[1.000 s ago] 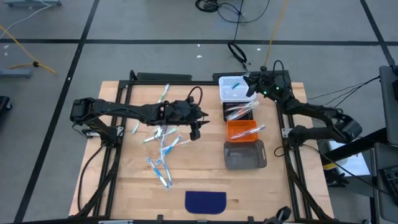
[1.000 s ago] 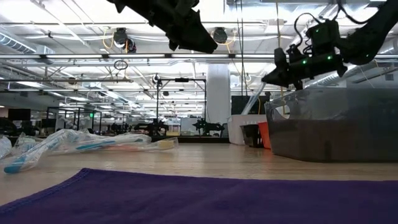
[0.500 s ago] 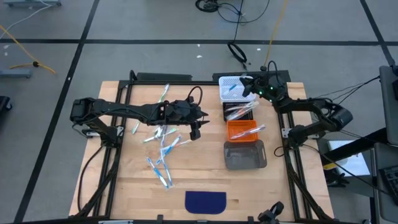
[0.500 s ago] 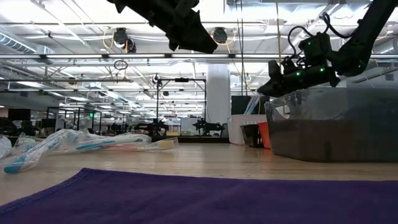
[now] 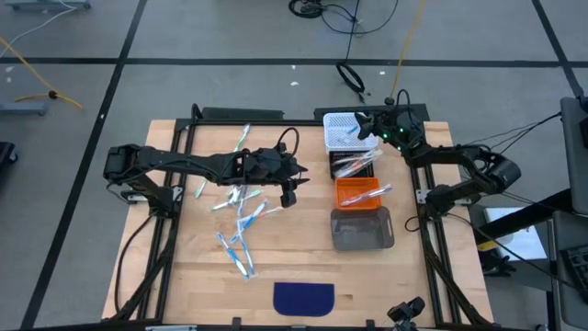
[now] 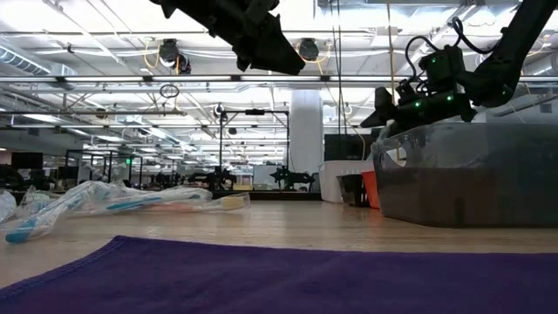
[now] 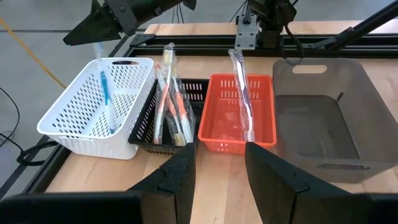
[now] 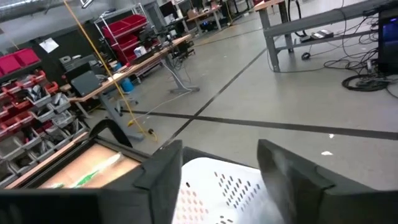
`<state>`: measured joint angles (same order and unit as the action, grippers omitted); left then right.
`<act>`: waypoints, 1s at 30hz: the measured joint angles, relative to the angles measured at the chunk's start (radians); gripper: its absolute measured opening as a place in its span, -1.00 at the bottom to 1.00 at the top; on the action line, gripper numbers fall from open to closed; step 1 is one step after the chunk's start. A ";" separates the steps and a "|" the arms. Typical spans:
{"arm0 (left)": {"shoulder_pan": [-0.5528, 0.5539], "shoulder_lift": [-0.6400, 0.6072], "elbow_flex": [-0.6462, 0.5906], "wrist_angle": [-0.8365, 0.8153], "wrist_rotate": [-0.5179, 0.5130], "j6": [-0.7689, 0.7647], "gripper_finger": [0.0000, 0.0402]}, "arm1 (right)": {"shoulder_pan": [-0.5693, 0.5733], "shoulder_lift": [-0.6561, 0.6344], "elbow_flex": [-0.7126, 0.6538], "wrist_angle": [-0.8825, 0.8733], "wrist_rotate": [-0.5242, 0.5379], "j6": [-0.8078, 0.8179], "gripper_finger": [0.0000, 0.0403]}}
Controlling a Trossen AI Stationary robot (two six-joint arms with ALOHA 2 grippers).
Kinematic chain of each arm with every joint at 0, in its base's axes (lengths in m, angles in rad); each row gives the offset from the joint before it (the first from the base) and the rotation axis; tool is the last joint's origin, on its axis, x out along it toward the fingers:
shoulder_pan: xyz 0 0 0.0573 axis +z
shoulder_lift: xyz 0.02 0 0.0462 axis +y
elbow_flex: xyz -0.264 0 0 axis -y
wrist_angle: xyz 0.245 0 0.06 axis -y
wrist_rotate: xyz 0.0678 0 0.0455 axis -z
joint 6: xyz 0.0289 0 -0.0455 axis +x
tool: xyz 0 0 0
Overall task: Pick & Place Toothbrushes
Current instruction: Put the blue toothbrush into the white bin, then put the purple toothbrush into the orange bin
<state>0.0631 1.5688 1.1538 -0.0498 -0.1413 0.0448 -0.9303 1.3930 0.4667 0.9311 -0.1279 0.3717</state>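
Observation:
Several wrapped toothbrushes (image 5: 237,200) lie loose on the wooden table's left half. My left gripper (image 5: 288,194) hangs open just right of them, nothing between its fingers (image 7: 181,177). My right gripper (image 5: 362,125) stands open above the white basket (image 5: 341,130) at the far right, seen past its fingers in its wrist view as the basket (image 8: 211,186). A blue toothbrush (image 7: 105,93) leans inside the white basket. More toothbrushes lie in the black bin (image 7: 171,102), and one lies in the orange bin (image 7: 241,93).
White, black, orange and grey bins (image 5: 361,228) stand in a row along the table's right side. A purple cloth (image 5: 304,297) lies at the near edge. Bare wood lies between the loose toothbrushes and the bins.
My right gripper has gone a little down and toward the table's left over the white basket, then opened. The blue toothbrush it held now lies in the basket.

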 joint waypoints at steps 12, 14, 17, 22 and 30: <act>0.000 0.000 0.000 -0.001 0.000 -0.002 -0.30 | -0.019 -0.112 0.000 0.043 0.106 -0.055 0.19; 0.000 0.000 0.000 -0.001 0.000 -0.003 -0.30 | -0.023 -0.150 0.000 0.026 0.097 -0.053 0.17; 0.000 0.000 0.000 -0.011 0.000 -0.003 -0.30 | -0.019 -0.196 0.000 -0.023 0.053 -0.043 0.14; 0.000 0.000 0.000 -0.093 -0.032 -0.016 -0.30 | 0.025 -0.241 0.000 -0.113 -0.029 -0.043 0.13; 0.017 0.000 0.000 -0.444 -0.164 -0.152 -0.30 | 0.137 -0.241 0.000 -0.157 -0.143 -0.043 0.12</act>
<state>0.0805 1.5688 1.1538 -0.4934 -0.3051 -0.1071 -0.7933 1.1522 0.4671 0.7739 -0.2706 0.3286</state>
